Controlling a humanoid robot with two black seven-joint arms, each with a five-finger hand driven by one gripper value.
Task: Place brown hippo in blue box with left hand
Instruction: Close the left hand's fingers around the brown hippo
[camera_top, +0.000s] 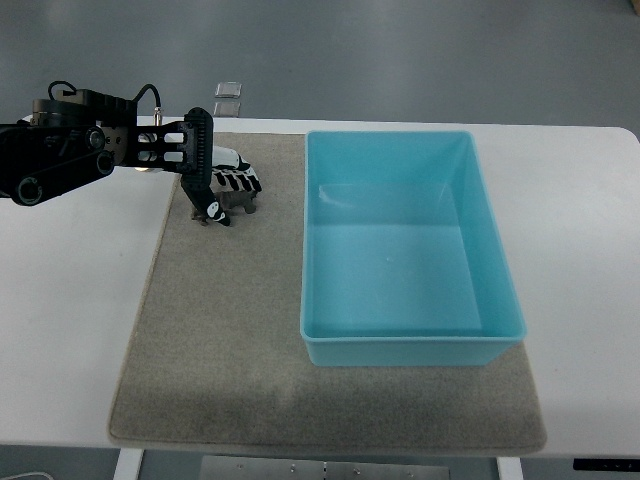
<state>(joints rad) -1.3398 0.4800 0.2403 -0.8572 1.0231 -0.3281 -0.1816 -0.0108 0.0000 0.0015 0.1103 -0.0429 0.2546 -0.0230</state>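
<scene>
A: Where does the brown hippo (236, 204) lie?
B: On the grey mat (230, 340), near its far left corner, well apart from the blue box (405, 345), which stands open on the mat's right part.

A: And the left hand (215, 185)?
B: It reaches in from the left edge over the white table (70, 320); its black-and-white fingers (238, 181) curl down around the hippo, touching it.

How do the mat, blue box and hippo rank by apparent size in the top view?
1. Mat: largest.
2. Blue box: clearly smaller, sits on the mat.
3. Hippo: by far the smallest, partly covered by the left hand.
</scene>
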